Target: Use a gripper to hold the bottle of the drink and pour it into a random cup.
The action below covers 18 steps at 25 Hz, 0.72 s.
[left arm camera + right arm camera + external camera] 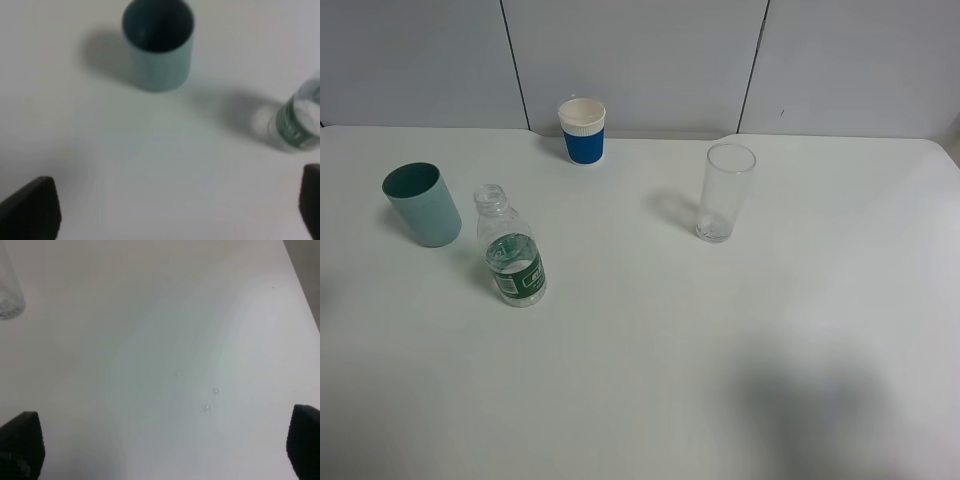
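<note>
The bottle of the drink (512, 250) stands uncapped on the white table, left of centre, with clear liquid in its lower part and a dark green label. The teal-green cup (423, 205) stands upright just to its left. Neither gripper shows in the exterior high view. In the left wrist view the cup (159, 45) and the bottle (300, 120) lie ahead of my left gripper (170, 205), whose black fingertips (30, 207) sit wide apart and empty. My right gripper (162, 440) is open too, over bare table, with nothing between its fingertips (20, 442).
A blue-and-white paper cup (583, 130) stands at the back near the wall. A tall clear glass (726, 192) stands right of centre; its base shows as the glass (7, 290) in the right wrist view. A few water droplets (210, 400) lie on the open table below my right gripper.
</note>
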Each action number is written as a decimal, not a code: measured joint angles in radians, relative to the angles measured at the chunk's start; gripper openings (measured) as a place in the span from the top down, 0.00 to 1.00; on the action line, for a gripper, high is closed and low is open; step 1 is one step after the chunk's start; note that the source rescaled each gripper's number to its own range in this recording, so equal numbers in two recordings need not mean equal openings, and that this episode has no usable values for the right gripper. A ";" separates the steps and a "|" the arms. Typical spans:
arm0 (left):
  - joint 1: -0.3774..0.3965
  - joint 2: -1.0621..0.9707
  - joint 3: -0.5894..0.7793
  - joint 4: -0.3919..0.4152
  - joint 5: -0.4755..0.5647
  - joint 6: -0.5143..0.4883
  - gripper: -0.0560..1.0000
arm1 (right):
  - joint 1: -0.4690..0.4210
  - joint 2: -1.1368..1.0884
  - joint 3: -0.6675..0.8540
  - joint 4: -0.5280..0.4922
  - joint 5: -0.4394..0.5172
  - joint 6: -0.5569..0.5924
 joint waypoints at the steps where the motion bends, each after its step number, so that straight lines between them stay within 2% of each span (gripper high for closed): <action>1: 0.000 -0.014 -0.005 0.000 0.015 0.000 0.06 | 0.000 0.000 0.000 0.000 0.000 0.000; 8: 0.026 -0.113 -0.029 0.000 0.062 -0.002 0.06 | 0.000 0.000 0.000 0.000 0.000 0.000; 11: 0.127 -0.167 -0.033 -0.011 0.078 0.017 0.06 | 0.000 0.000 0.000 0.000 0.000 0.000; 18: 0.235 -0.302 -0.033 -0.081 0.078 0.137 0.06 | 0.000 0.000 0.000 0.000 0.000 0.000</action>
